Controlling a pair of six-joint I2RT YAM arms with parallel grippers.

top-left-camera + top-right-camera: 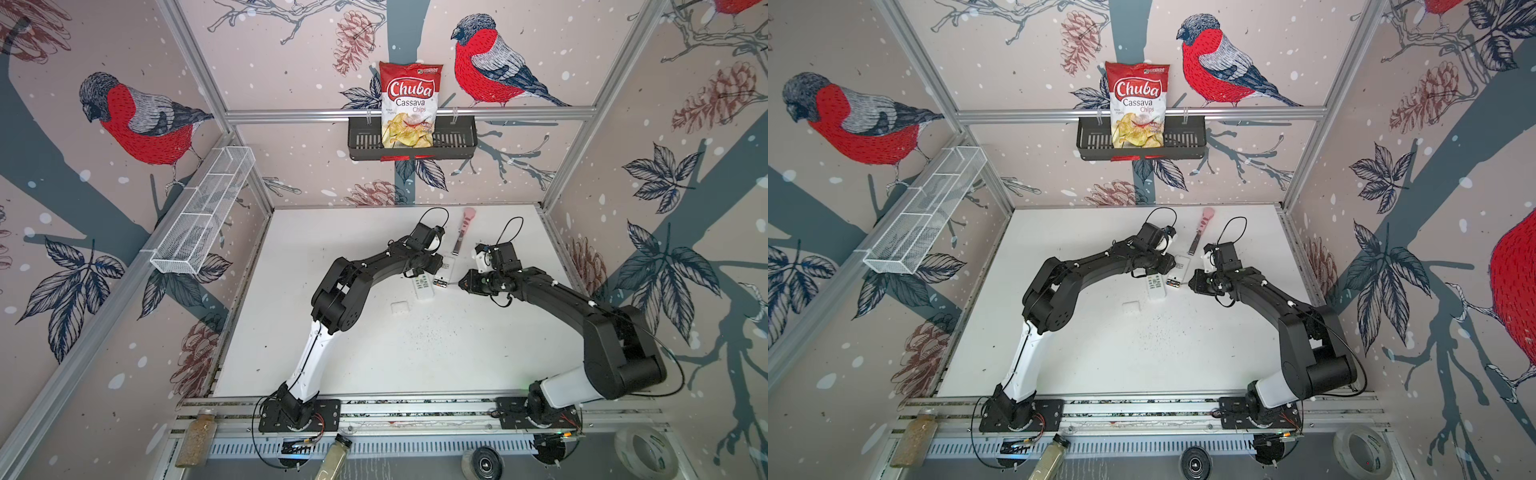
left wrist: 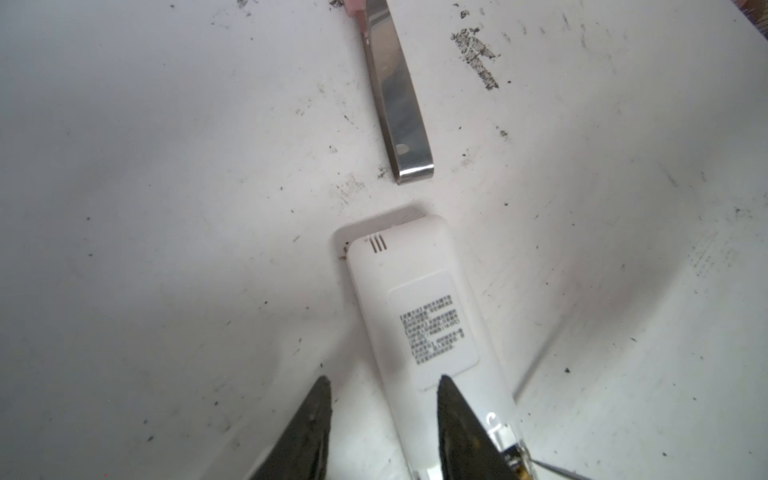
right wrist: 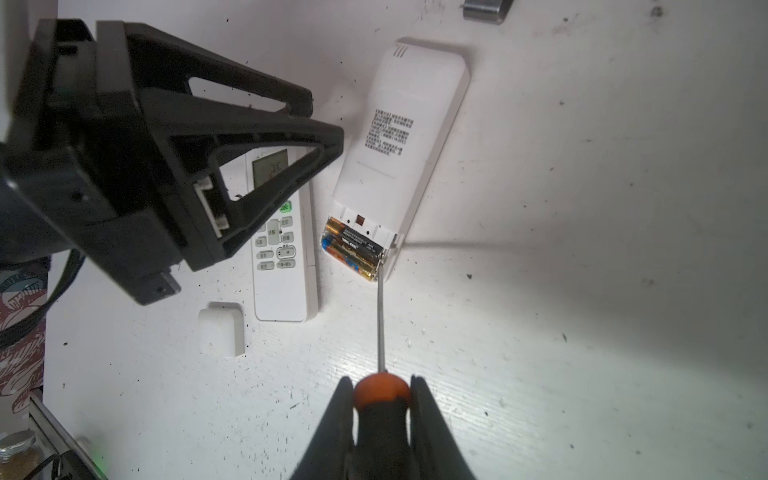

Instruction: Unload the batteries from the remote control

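Note:
A white remote control [image 3: 399, 137] lies face down with its battery bay uncovered at one end. Two batteries [image 3: 353, 249] sit side by side in the bay, dark with gold bands, seen as a dark patch [image 1: 439, 283] in a top view. My right gripper [image 3: 381, 380] is shut on an orange-handled screwdriver [image 3: 381, 390], and the thin shaft's tip touches the outer end of the batteries. My left gripper [image 2: 384, 380] is open. One of its fingers [image 2: 457, 415] hangs over the remote's back [image 2: 415, 311]; the other stands beside the remote, above the table.
A second white remote [image 3: 282, 282] lies face up beside the first, partly under my left gripper. A small white cover [image 3: 221, 332] rests nearer the front. A steel blade with a pink handle [image 1: 461, 237] lies just behind the remotes. The side walls stand close.

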